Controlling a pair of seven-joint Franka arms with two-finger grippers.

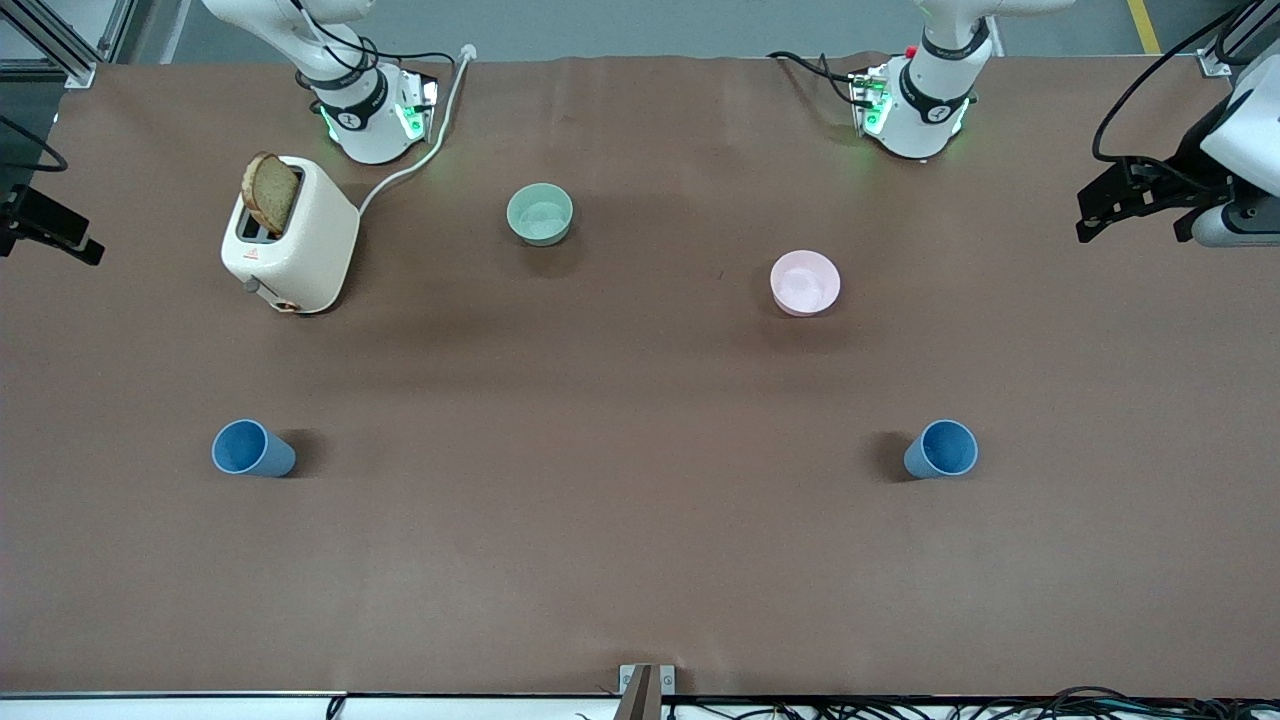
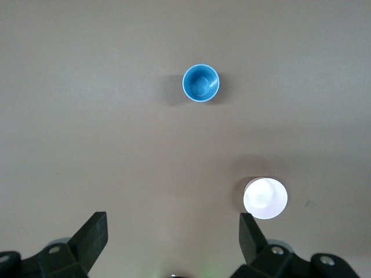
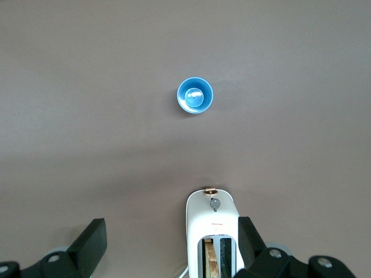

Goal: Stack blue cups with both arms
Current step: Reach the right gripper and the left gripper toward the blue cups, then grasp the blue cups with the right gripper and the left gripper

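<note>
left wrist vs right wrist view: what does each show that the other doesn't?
Only the left wrist view: the pink bowl, and the blue cup toward the left arm's end of the table, with the open left pincer over bare table. Only the right wrist view: the toaster with bread in a slot, and the other blue cup, with the open right pincer above. Shared: the brown table, each cup upright and untouched.

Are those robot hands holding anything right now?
Nothing is held. The left gripper and right gripper are both open, high above the table, and both blue cups stand untouched.
</note>
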